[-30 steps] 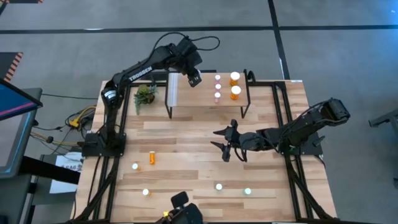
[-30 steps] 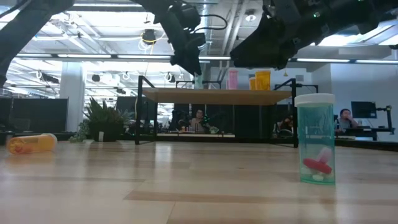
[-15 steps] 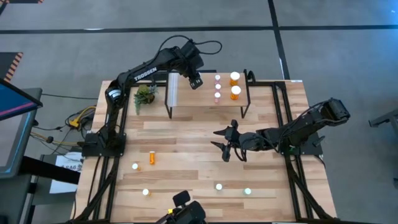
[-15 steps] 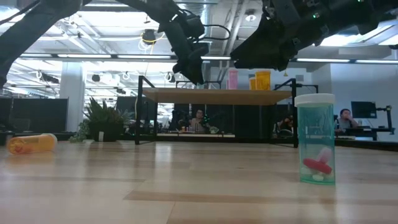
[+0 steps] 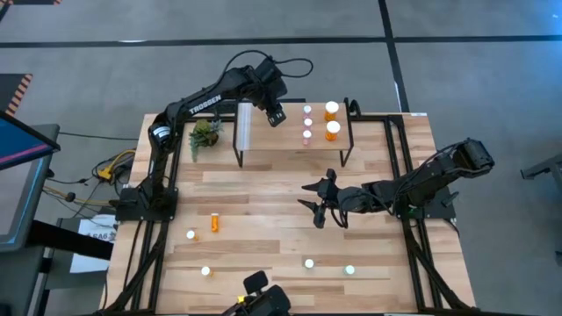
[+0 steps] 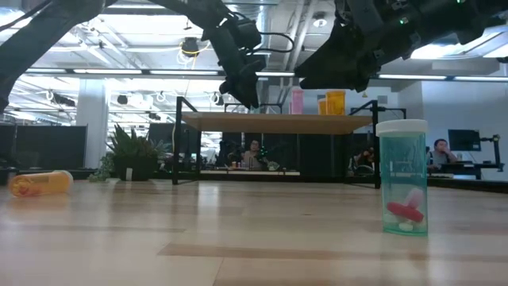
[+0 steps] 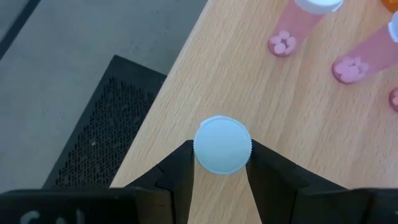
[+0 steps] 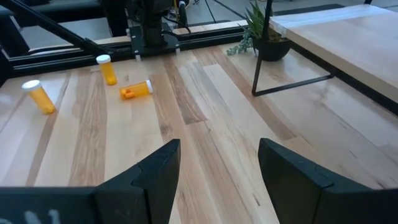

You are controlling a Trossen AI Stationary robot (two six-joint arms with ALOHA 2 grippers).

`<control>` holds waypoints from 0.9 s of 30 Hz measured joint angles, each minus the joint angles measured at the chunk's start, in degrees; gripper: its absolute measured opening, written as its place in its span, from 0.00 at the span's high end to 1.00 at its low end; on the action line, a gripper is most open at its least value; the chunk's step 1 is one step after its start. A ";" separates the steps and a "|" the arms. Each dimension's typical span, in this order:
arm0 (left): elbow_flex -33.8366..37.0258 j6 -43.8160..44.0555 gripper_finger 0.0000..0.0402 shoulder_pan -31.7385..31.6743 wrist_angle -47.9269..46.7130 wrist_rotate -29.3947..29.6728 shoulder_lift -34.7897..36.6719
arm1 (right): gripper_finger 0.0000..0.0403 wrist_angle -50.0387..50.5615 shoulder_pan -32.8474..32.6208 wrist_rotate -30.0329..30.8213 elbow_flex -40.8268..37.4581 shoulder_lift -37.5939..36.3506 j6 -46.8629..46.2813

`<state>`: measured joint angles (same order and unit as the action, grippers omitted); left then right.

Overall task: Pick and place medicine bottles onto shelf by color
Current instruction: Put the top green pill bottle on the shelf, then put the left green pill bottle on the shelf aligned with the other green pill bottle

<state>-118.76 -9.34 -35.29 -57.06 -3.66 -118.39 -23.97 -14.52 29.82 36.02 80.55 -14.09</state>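
Note:
The shelf (image 5: 294,136) stands at the table's far side, with three pink bottles (image 5: 307,122) and two larger orange bottles (image 5: 332,120) upright on its right part. My left gripper (image 5: 275,114) is over the shelf's far edge, left of the pink row, shut on a white-capped bottle (image 7: 222,144) whose body is hidden under its cap. My right gripper (image 5: 320,207) hovers open and empty over the table's middle. On the table, one orange bottle (image 5: 214,222) lies on its side and several stand upright, among them a teal one (image 6: 403,176). My left gripper pinches the bottle's white cap (image 7: 214,163) between its two fingers (image 7: 180,171), on opposite sides of the cap's ribbed rim. The fingers come from above, pointing down. The bottle is upright over the shelf top; whether its base rests on the shelf, I cannot tell.
A small potted plant (image 5: 205,134) stands left of the shelf. The shelf's pale strip (image 5: 245,125) is at its left end. Black frame rails (image 5: 399,149) run along the table's sides. People and desks show in the room beyond (image 6: 254,151).
My left gripper has gone down toward the shelf top and a little toward the table's right with the bottle, then kept still. The bottle stays upright in the fingers.

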 joint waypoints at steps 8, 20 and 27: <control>0.00 0.56 0.69 0.08 -1.17 -0.06 0.02 | 0.41 0.01 0.00 0.00 0.01 0.00 0.00; 0.00 0.76 0.54 1.44 -2.35 -0.05 0.25 | 0.41 0.01 0.00 0.00 0.01 0.00 -0.48; 0.00 0.62 0.47 1.66 -5.80 2.70 1.78 | 0.41 0.20 0.00 -0.02 -0.01 0.00 -0.63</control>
<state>-118.76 -8.72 -33.63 -62.86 -0.96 -116.61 -23.77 -14.52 29.80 36.01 80.55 -14.72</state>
